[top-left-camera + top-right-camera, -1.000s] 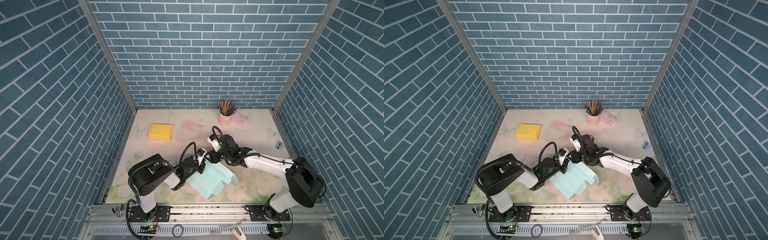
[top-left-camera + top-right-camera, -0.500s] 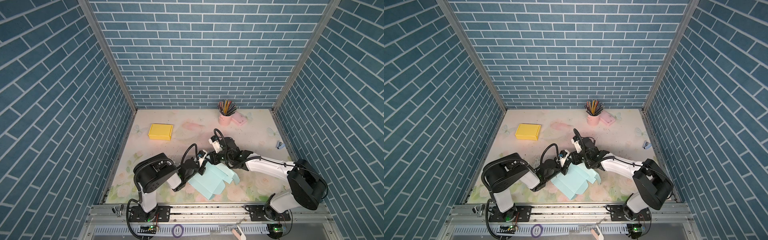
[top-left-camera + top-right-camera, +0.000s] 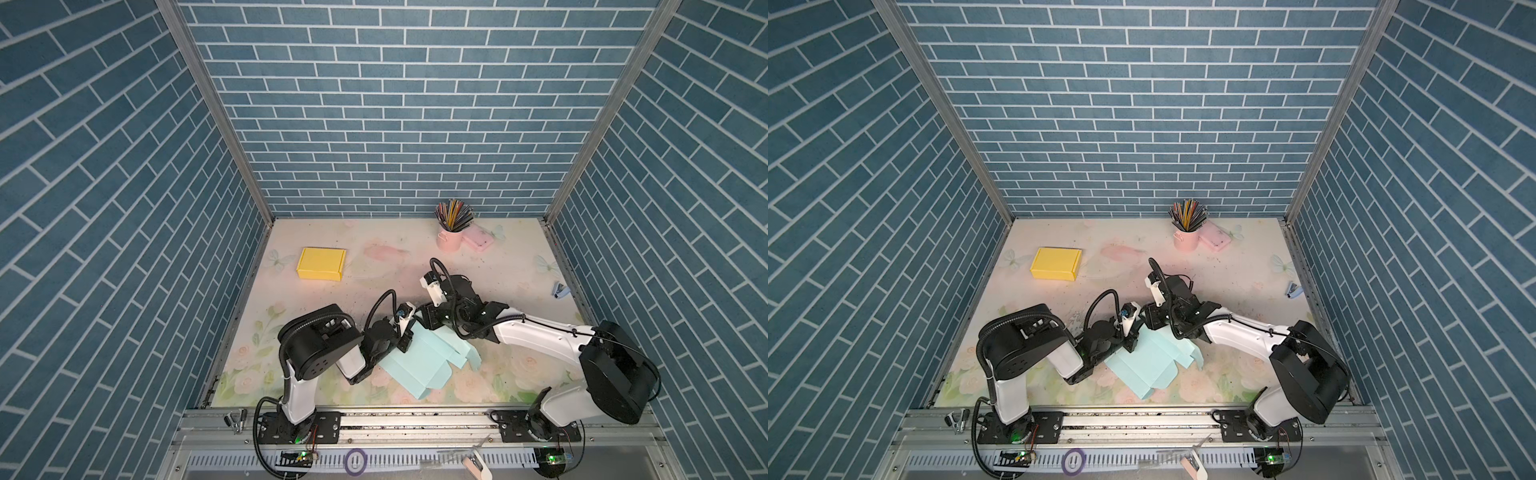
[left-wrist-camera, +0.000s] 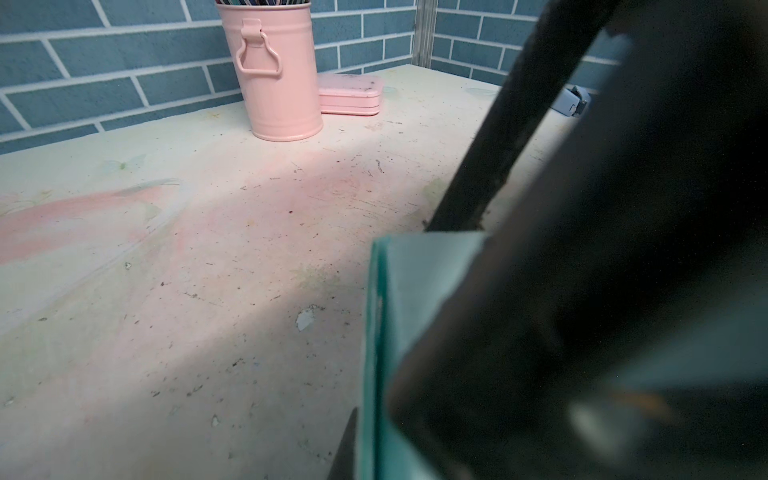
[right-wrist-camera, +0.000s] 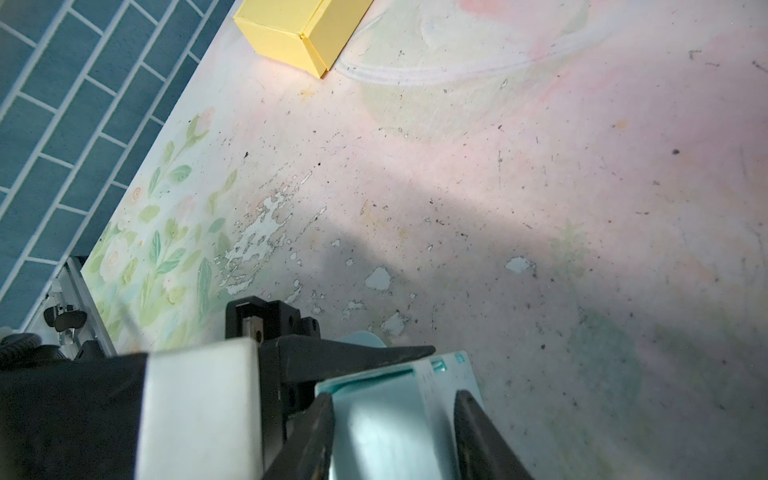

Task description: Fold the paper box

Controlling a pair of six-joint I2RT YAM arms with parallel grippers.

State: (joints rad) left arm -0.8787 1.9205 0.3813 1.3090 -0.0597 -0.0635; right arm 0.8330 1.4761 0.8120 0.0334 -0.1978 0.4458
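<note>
Right wrist view: right jaws apart, astride the paper box [image 5: 390, 428] flap; left jaws clenched on its edge

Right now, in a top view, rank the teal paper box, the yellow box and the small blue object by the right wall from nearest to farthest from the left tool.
1. teal paper box: front centre, its edge gripped in the left tool.
2. yellow box: back left, standing alone.
3. small blue object: far right, against the wall.
</note>
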